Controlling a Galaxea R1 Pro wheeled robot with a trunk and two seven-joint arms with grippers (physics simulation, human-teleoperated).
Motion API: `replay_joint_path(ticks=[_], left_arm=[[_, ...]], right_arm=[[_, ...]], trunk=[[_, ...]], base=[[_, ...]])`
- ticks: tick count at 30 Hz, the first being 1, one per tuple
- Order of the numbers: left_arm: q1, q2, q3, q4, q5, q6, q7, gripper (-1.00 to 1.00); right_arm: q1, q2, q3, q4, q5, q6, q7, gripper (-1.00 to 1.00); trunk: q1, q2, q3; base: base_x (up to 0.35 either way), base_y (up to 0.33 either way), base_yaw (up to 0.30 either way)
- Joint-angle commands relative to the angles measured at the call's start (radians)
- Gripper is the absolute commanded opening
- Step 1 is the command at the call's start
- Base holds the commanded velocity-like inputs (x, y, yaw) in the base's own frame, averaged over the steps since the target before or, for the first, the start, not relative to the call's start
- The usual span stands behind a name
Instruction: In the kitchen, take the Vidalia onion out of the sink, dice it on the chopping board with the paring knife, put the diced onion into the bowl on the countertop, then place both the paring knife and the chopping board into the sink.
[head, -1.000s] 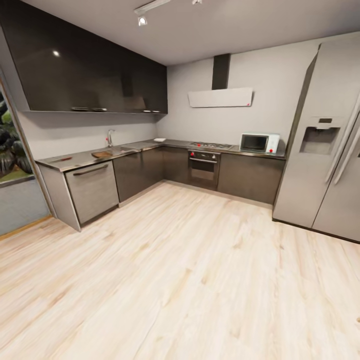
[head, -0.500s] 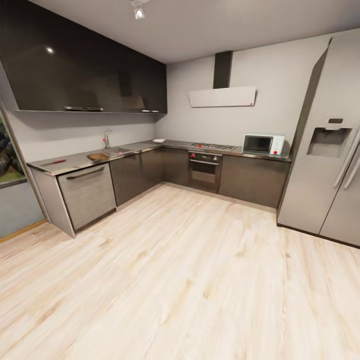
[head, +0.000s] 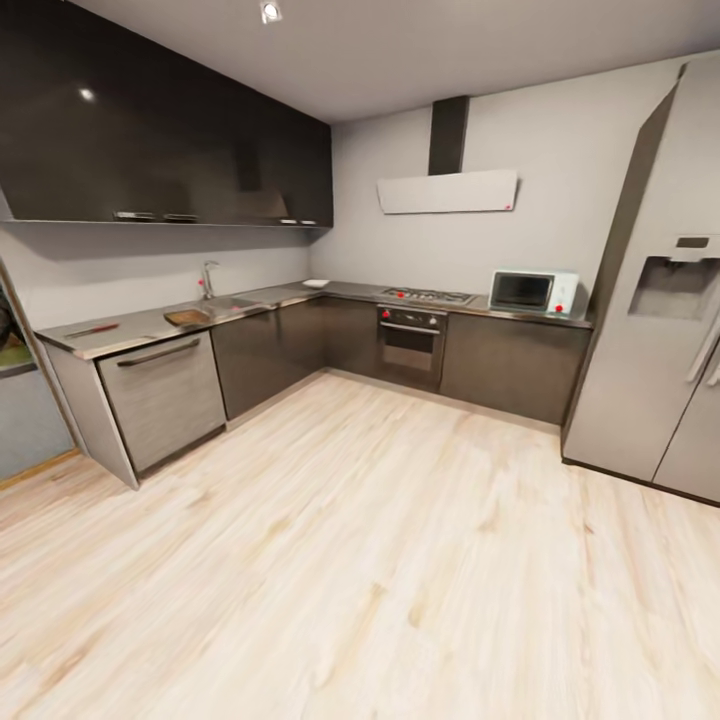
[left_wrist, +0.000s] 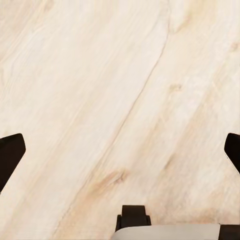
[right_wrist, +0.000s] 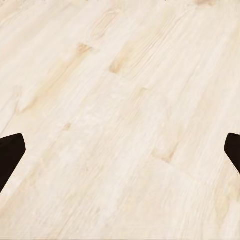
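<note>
Left gripper (left_wrist: 120, 152): fingers standing wide apart, gripping nothing, facing the pale wood floor (left_wrist: 100, 75).
Right gripper (right_wrist: 120, 155): likewise.
Chopping board (head: 187, 317): lying on the countertop (head: 140, 325), beside the sink (head: 228, 304).
Paring knife (head: 93, 330): lying near the countertop's end.

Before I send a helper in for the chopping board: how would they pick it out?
Start at the L-shaped countertop under the dark wall cabinets and follow its left run to the chrome tap. The chopping board lies flat just on the near side of the tap. It is the only brown wooden slab there; the paring knife, farther toward the counter's end, is slim and red.
</note>
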Motion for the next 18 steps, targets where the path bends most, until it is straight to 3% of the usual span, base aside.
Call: replay_joint_path(ticks=[1,18], left_arm=[[0.000,0.000,0.001,0.000,0.000,-0.002,0.000,1.00],[0.000,0.000,0.001,0.000,0.000,-0.002,0.002,1.00]], right_arm=[[0.000,0.000,0.000,0.000,0.000,-0.002,-0.001,1.00],[0.000,0.000,0.000,0.000,0.000,-0.002,-0.001,1.00]], trunk=[[0.001,0.000,-0.001],[0.001,0.000,-0.001]], base=[[0.299,-0.076,0.044],[0.300,-0.095,0.146]])
